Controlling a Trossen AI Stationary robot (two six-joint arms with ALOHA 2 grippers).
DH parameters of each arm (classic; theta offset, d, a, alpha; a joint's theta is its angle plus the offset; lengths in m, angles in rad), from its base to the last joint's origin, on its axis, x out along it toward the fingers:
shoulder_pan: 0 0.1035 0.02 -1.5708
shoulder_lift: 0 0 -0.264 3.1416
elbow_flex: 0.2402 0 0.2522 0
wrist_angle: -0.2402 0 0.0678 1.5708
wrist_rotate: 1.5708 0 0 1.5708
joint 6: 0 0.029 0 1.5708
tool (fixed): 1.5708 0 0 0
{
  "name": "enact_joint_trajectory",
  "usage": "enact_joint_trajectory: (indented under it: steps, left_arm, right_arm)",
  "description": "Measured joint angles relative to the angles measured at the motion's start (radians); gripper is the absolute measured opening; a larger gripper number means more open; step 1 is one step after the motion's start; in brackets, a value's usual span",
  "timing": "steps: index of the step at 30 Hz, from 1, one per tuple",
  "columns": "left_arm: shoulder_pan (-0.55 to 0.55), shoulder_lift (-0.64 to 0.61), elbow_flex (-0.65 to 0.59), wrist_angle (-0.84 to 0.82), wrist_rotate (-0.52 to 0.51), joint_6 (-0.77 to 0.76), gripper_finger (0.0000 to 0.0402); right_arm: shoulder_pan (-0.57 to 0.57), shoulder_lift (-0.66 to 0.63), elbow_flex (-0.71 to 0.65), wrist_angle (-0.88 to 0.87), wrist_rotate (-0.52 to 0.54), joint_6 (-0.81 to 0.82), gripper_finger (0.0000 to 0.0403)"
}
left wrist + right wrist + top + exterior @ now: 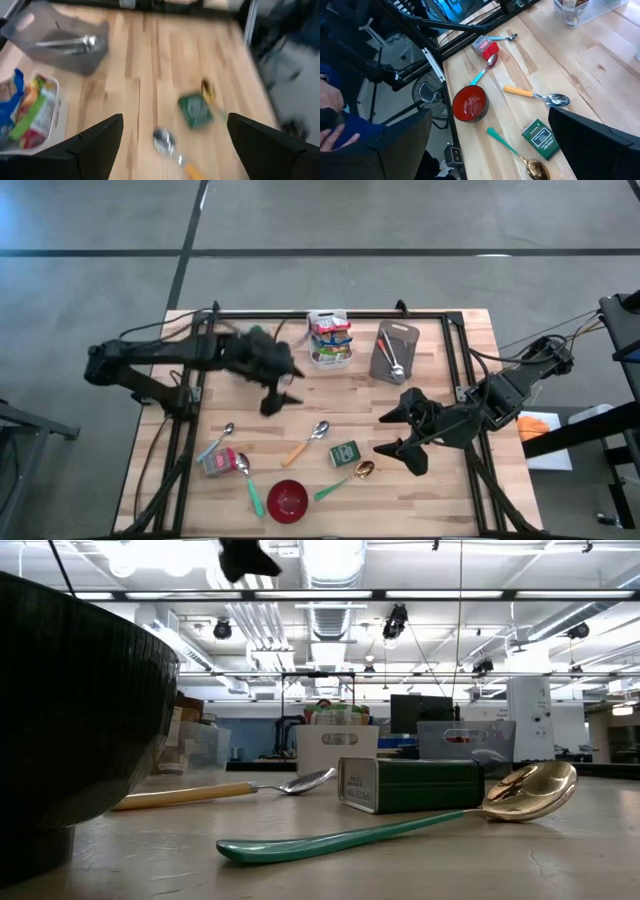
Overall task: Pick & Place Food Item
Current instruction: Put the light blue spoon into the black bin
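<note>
A white bin (330, 338) of colourful food packets stands at the table's far middle. A small green tin (344, 453) lies flat on the near middle of the table, and a red packet (218, 462) lies near the left. My left gripper (275, 395) hangs blurred above the table, left of the bin; in its wrist view it (174, 119) is open and holds nothing, with the green tin (196, 110) beyond it. My right gripper (400, 432) hovers open and holding nothing just right of the tin (540, 137).
A grey tray (393, 352) with metal utensils sits right of the bin. A red bowl (288, 500) stands at the near edge. An orange-handled spoon (305, 442), a green-handled gold spoon (345, 478) and other spoons lie around. A person's blue sleeve (335, 125) shows beyond the table's near edge.
</note>
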Motion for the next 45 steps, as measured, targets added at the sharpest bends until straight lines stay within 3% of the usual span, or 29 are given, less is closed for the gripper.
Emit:
enact_joint_trajectory:
  steps: [3, 8, 13, 16, 19, 23, 28, 31, 39, 45]
  left_arm:
    - [-0.098, -0.002, 0.0, -0.121, -0.084, 0.006, 0.036]
    - [-0.221, 0.004, 0.0, -0.375, -0.098, -0.111, 0.036]
    - [-0.279, 0.005, -0.001, -0.611, -0.203, -0.395, 0.036]
    - [-0.281, 0.002, -0.026, -0.665, -0.221, -0.564, 0.036]
    - [-0.287, 0.0, -0.071, -0.668, -0.214, -0.703, 0.036]
    - [-0.325, -0.001, -0.169, -0.63, -0.183, -0.77, 0.0352]
    - [-0.426, -0.001, -0.314, -0.615, -0.168, -0.781, 0.0316]
    - [-0.462, -0.003, -0.406, -0.605, -0.132, -0.869, 0.029]
    - [-0.477, -0.072, -0.627, -0.313, -0.003, -0.993, 0.0249]
    - [-0.478, -0.099, -0.722, -0.269, 0.002, -1.022, 0.024]
  right_arm:
    - [0.0, 0.0, 0.0, 0.0, 0.0, 0.0, 0.0398]
    - [0.0, 0.0, 0.0, 0.0, 0.0, 0.0, 0.0398]
    - [0.0, 0.0, 0.0, 0.0, 0.0, 0.0, 0.0398]
    - [0.0, 0.0, 0.0, 0.0, 0.0, 0.0, 0.0398]
    - [0.0, 0.0, 0.0, 0.0, 0.0, 0.0, 0.0398]
    - [0.0, 0.0, 0.0, 0.0, 0.0, 0.0, 0.0398]
    - [0.0, 0.0, 0.0, 0.0, 0.0, 0.0, 0.0398]
    - [0.0, 0.0, 0.0, 0.0, 0.0, 0.0, 0.0398]
    - [0.0, 0.0, 0.0, 0.0, 0.0, 0.0, 0.0398]
    - [0.0, 0.0, 0.0, 0.0, 0.0, 0.0, 0.0398]
